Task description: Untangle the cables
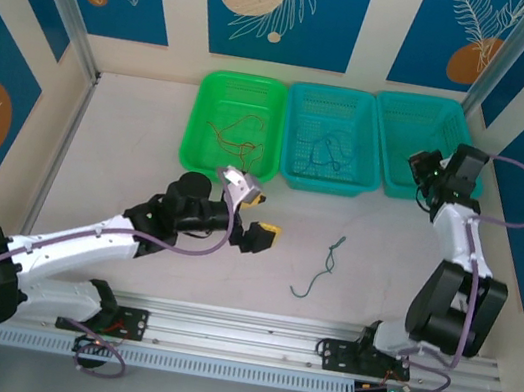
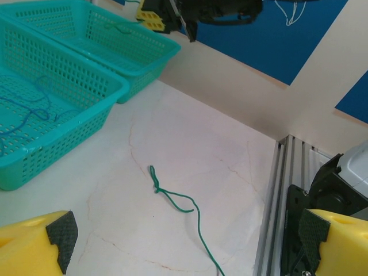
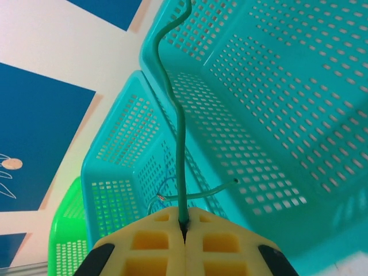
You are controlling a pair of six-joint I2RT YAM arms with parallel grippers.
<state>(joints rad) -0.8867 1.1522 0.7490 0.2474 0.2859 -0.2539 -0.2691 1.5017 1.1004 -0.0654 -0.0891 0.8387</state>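
Cables are partly sorted: the red cable point(image 1: 233, 135) and the blue cable point(image 1: 322, 153) lie in separate baskets point(image 1: 325, 185). The right gripper point(image 3: 184, 223) has its jaws clenched on a green cable point(image 3: 180, 115) over the teal basket point(image 3: 299, 103). Ahead of the released jaws of the left gripper point(image 1: 255, 213), a second green cable point(image 2: 172, 198) lies on the worktop point(image 2: 230, 144). It looks knotted and is, I judge, what is left to do.

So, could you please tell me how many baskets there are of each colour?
Green basket: 1
Teal baskets: 2, the middle basket and the right basket
Total: 3
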